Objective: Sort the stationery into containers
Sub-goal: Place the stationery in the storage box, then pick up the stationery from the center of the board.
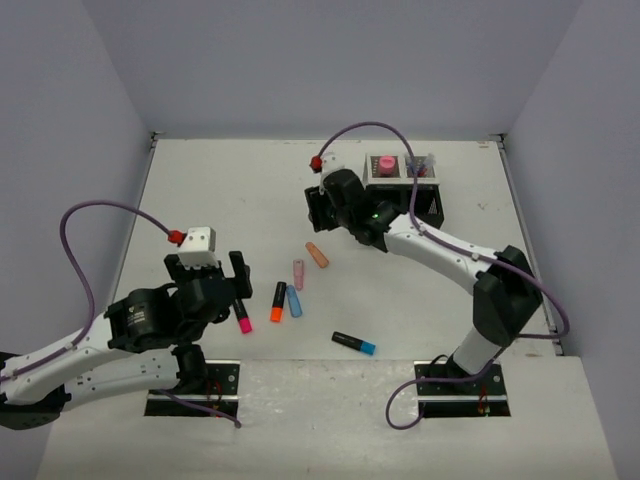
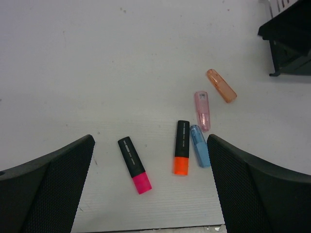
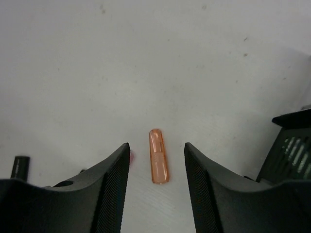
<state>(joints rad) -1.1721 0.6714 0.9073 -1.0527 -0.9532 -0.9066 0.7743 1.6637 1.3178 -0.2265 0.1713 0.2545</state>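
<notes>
Peach highlighter [image 3: 159,158] lies lengthwise, parallel to the spread, empty right hand [image 3: 157,146].

My table [image 1: 230,200] reads white, the walls [image 1: 330,60] pale lilac-grey; the pink-capped highlighter [image 2: 134,165] and the orange-capped highlighter [image 2: 181,147] both have black bodies — so does the blue-capped highlighter [image 1: 354,343]; the light-blue highlighter [image 2: 199,145], the pale-pink highlighter [image 2: 202,110] and the peach highlighter [image 2: 221,85] are translucent; the desk organizer [image 1: 432,205] is black mesh, pale inside its taller cells; the glue stick [image 1: 386,162] is pink; the cables [image 1: 85,215] are purple — their connectors [image 1: 318,161] red.
</notes>
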